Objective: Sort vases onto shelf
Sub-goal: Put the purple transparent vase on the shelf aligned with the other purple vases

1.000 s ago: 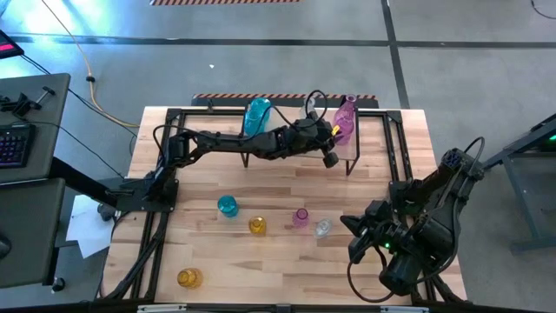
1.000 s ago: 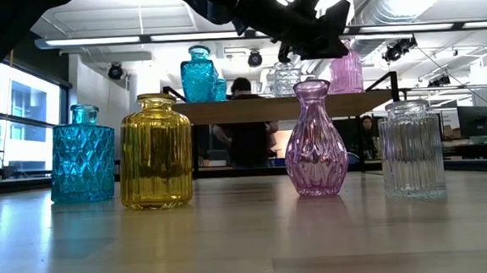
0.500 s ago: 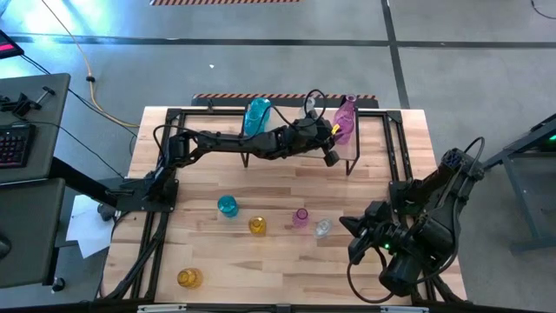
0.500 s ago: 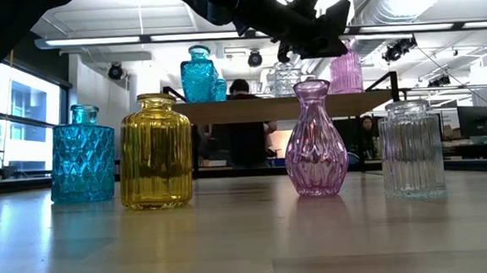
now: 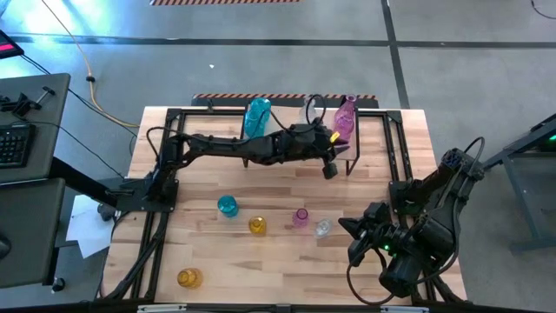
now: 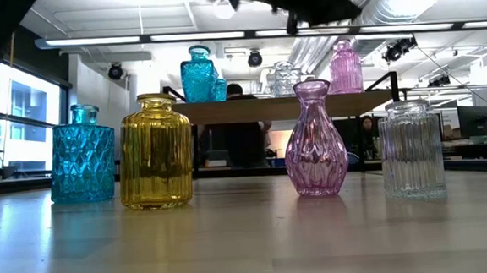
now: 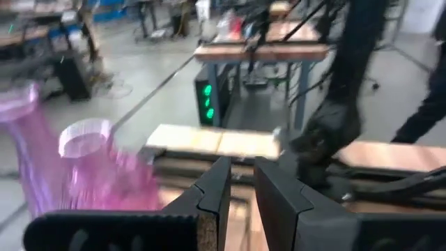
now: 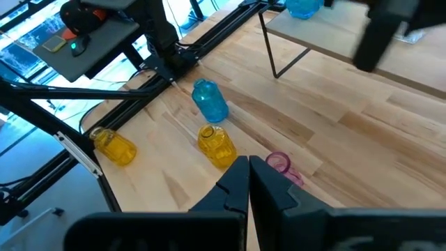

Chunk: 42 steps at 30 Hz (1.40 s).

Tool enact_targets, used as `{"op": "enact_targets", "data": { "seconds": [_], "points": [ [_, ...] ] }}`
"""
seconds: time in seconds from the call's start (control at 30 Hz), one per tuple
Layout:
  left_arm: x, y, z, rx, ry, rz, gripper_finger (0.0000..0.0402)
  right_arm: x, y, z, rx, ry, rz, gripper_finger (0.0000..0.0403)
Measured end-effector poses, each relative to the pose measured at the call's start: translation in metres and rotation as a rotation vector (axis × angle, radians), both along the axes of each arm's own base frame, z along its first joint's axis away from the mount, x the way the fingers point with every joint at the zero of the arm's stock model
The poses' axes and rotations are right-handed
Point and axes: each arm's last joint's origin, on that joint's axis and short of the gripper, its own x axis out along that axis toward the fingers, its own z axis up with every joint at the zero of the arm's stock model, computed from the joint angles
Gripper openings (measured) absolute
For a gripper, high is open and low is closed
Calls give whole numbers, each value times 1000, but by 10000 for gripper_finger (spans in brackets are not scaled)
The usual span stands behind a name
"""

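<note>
The shelf stands by the table's far edge and carries teal, clear and pink vases, all upright on their bases. On the tabletop stand a teal vase, a yellow vase, a pink vase, a clear vase and a second yellow vase. My left gripper hovers just on the near side of the shelf, by its right end, open by a narrow gap and empty. My right gripper waits shut over the table's near right part.
Black frame rails run along the table's left, right and far sides. The shelf's thin black legs stand close to my left gripper. Bare wood lies between the shelf and the row of vases. People show in the room beyond the shelf.
My left gripper has drawn back from the shelf toward the table's near edge, away from the clear vase, which now stands uncovered in the low view. The vases have kept their places.
</note>
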Motion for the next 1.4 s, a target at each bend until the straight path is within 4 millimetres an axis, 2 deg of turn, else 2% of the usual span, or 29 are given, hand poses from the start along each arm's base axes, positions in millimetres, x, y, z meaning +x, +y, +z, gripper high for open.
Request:
{"op": "enact_targets", "data": {
  "seconds": [0.13,0.23,0.4,0.5,0.6,0.7,0.83,1.0,1.13,1.23,1.4],
  "points": [
    [-19,-15,33,65,24,-47,58,0,0,0,-20,10,14,0],
    [-48,-22,66,94,72,-69,58,0,0,0,-40,18,25,0],
    [-112,-20,115,105,154,-133,58,0,0,0,-93,23,46,0],
    [-154,-14,132,107,215,-115,58,1,-1,1,-127,11,46,0],
    [-198,-9,140,109,296,-88,58,5,-4,1,-127,17,36,0],
    [-238,-7,139,79,341,-56,58,19,-11,1,-106,59,46,0],
    [-284,-10,130,10,314,-11,58,52,-24,7,-75,88,146,0],
    [-333,-19,102,-105,292,28,58,93,-46,23,-71,-2,315,0],
    [-368,-28,79,-245,240,3,58,112,-64,31,9,-78,377,0],
    [-391,-34,67,-323,187,-14,58,124,-73,26,75,-73,397,0],
    [-422,-40,53,-375,99,-10,58,150,-82,1,168,17,428,0]
  ]
}}
